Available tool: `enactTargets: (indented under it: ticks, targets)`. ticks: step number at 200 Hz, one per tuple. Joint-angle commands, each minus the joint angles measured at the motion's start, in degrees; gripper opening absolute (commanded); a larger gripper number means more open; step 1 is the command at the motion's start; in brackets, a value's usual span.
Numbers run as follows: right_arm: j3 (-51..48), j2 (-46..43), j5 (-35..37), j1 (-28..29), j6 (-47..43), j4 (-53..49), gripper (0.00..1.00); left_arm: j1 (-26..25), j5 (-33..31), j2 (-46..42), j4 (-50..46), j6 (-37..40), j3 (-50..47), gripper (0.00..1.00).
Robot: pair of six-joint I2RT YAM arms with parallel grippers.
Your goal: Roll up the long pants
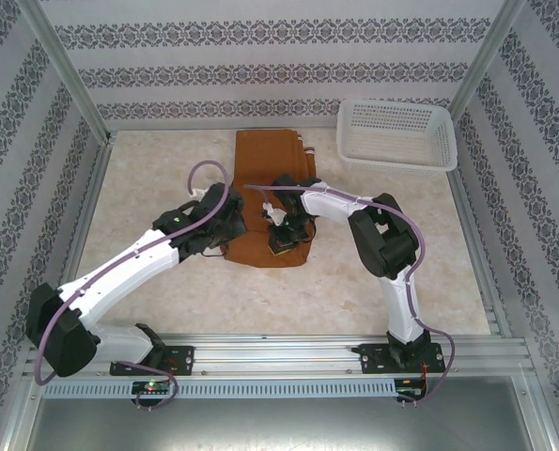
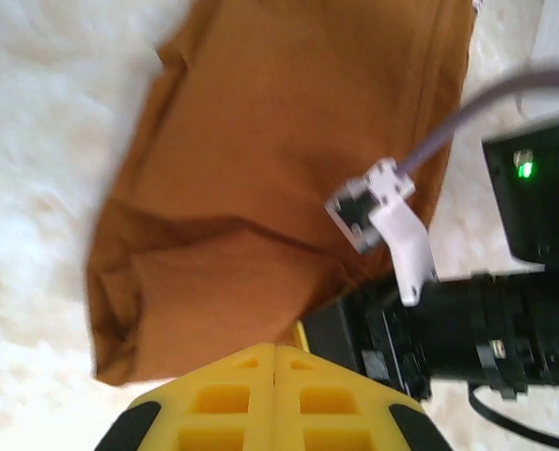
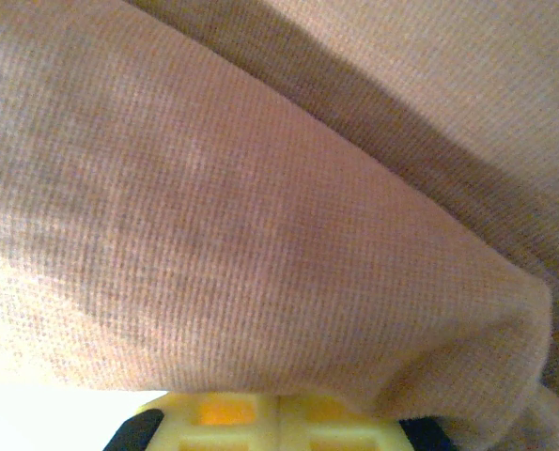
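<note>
Rust-brown long pants [image 1: 265, 183] lie folded in a narrow strip mid-way across the table [image 1: 147, 178], running toward the far wall; white mesh basket [image 1: 396, 132] sits apart at far right. Left gripper [image 2: 275, 352] clenched, yellow fingers flush together well above the cloth's left edge, holding nothing. Right gripper [image 3: 277, 404] clenched too, tips under a raised fold at the near hem, pinch unclear
</note>
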Motion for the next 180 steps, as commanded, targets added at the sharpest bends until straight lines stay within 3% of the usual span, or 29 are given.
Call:
enactTargets:
  ticks: [1,26,45,83,100,105,112,115,123,147,180]
  targets:
    - [0.00,3.40,2.85,-0.91,0.66,3.77,0.00,-1.16,3.37,6.38,5.08,-4.51,-2.63,0.00]
    - [-0.09,2.84,2.48,-0.90,0.60,3.48,0.00,-0.55,3.58,13.37,12.08,-4.43,-4.93,0.00]
    - [-0.11,2.32,2.17,-1.13,0.41,2.97,0.00,0.99,2.38,18.93,12.00,-4.09,-4.52,0.00]
    - [-1.25,0.86,1.96,-1.39,-0.10,2.50,0.00,3.65,-10.75,25.22,4.19,-3.88,-3.69,0.00]
    - [-2.86,-0.86,1.67,-1.05,-0.38,3.52,0.00,5.43,-13.73,27.04,2.36,-3.83,-3.46,0.00]
    - [-3.66,-2.00,2.18,-0.72,-0.39,4.21,0.08,5.80,-13.71,27.31,2.25,-3.69,-3.48,0.00]
    - [-4.84,-4.20,3.83,0.07,-0.39,4.91,0.44,6.11,-13.55,27.71,2.27,-3.56,-3.48,0.00]
    - [-5.44,-5.32,4.96,0.48,-0.39,5.06,0.55,6.09,-13.52,27.76,2.33,-3.55,-3.48,0.00]
    - [-6.78,-8.39,9.22,2.14,-0.80,5.06,0.70,6.14,-12.92,27.81,2.72,-3.40,-3.48,0.00]
    - [-10.41,-18.68,27.14,9.95,-4.56,4.47,0.84,6.14,-10.41,27.77,4.69,-3.20,-3.74,0.00]
    - [-14.68,-23.24,50.36,20.89,-9.94,4.88,0.87,6.14,-7.81,28.17,6.45,-2.42,-3.03,0.00]
